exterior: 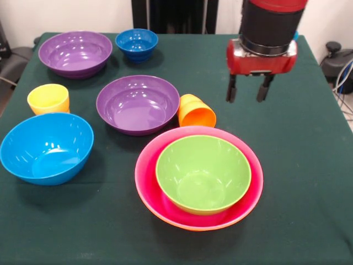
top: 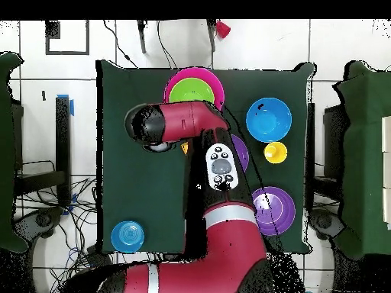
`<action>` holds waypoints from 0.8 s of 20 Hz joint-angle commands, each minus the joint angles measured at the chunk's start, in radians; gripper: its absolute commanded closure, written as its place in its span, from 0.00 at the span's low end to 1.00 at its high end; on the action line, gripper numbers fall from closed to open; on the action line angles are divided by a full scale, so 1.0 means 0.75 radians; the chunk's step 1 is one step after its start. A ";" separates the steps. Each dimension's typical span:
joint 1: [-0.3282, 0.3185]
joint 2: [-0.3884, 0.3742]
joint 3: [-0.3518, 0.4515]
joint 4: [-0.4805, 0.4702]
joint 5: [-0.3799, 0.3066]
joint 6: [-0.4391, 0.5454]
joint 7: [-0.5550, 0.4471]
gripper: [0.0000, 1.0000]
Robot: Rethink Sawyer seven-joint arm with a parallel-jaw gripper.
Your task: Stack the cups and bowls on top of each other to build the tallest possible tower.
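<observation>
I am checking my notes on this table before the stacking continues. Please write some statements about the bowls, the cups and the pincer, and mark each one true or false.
1. The green bowl sits inside the pink bowl. True.
2. The orange cup stands upright. False: it lies on its side beside a purple bowl.
3. The pincer holds a cup. False: it is open and empty, above the cloth.
4. The yellow cup stands upright. True.
5. The small dark-blue bowl is nested in the light blue bowl. False: it stands alone.
</observation>
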 commanded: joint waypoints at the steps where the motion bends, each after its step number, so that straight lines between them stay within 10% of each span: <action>1: 0.034 0.041 -0.075 0.173 -0.049 -0.027 0.186 0.00; 16: 0.173 -0.088 -0.274 0.383 -0.010 0.260 0.139 0.00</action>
